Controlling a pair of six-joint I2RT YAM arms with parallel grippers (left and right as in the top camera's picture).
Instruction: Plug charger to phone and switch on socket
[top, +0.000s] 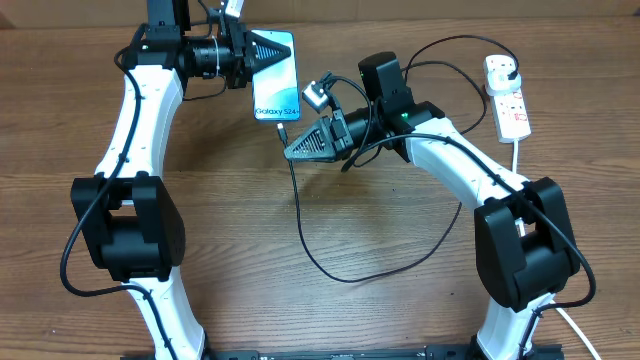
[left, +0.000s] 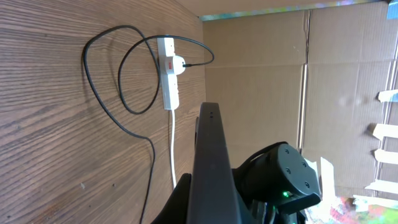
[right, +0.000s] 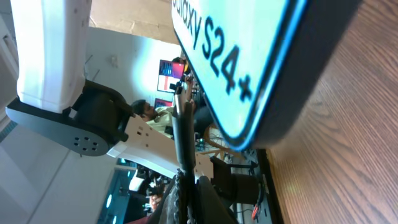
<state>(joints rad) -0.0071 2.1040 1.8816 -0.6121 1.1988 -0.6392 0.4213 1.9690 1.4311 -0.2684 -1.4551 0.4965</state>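
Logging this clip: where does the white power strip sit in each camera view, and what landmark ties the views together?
Overhead: the power strip is at the upper right, beyond the right arm.
Left wrist: upper middle, a little left of centre, lying on the table.
Right wrist: not in it.
Shared landmark: the black cable, which loops across the table to the strip in the overhead and left wrist views.

It looked like a robot lab. Two white and black robot arms (top: 150, 110) stood on a wooden table (top: 250, 300). Brown cardboard walls (left: 261, 62) stood around it. Farther back, a person (right: 148, 113) sat in a big bright room.
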